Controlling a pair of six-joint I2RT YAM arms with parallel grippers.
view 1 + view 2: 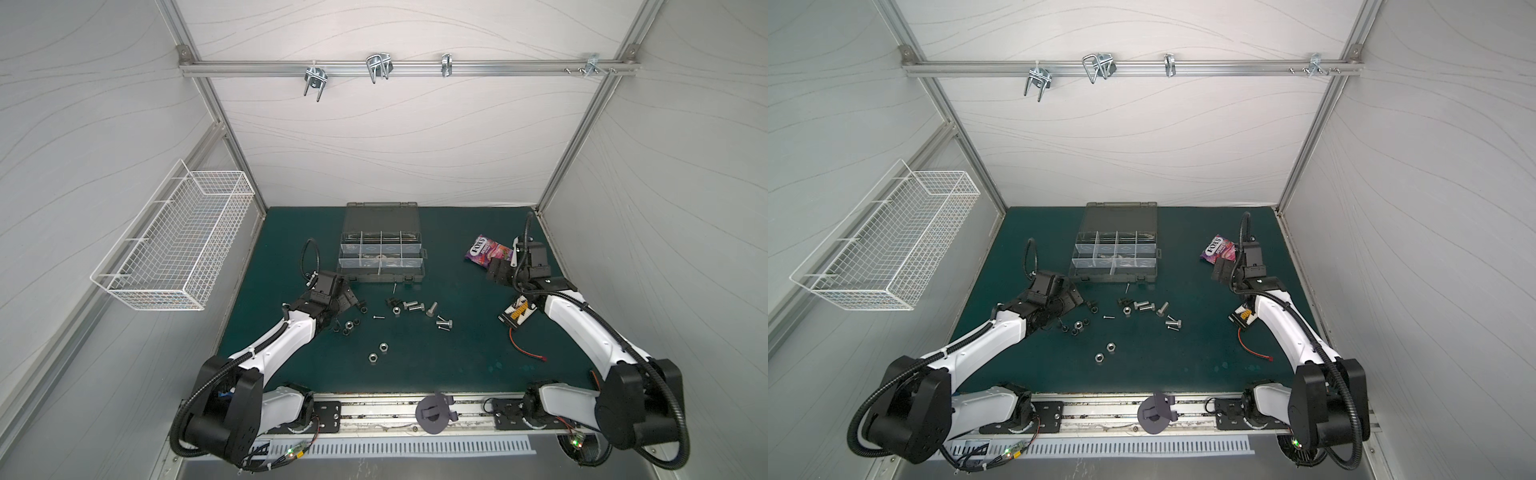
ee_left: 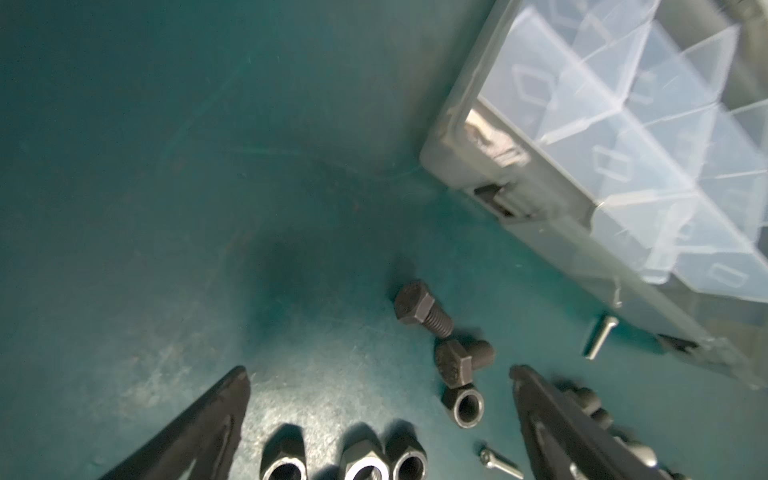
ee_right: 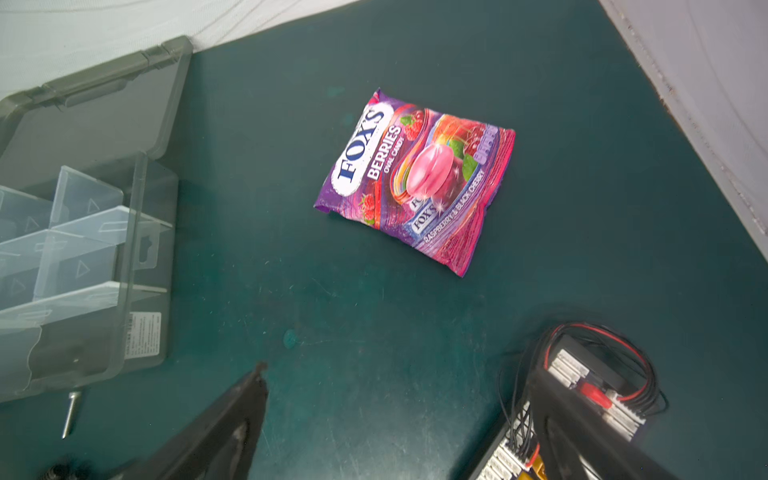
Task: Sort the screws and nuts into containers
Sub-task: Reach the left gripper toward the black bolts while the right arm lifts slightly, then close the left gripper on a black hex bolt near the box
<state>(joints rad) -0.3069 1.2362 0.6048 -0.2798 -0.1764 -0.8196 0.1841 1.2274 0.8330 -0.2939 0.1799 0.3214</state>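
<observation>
Two strays lie by right fingers (image 3: 232, 428): candy bag (image 3: 415, 178), wired connector (image 3: 598, 374).

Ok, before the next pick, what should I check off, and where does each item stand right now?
1. Organizer case lid open: ok.
2. Left gripper open, holding nothing: ok.
3. Right gripper open, holding nothing: ok.
4. Black nuts in line with the left gripper's opening: ok.
5. Compartments empty: cannot tell.
6. Candy bag and wired connector lying apart from the screws: ok.
</observation>
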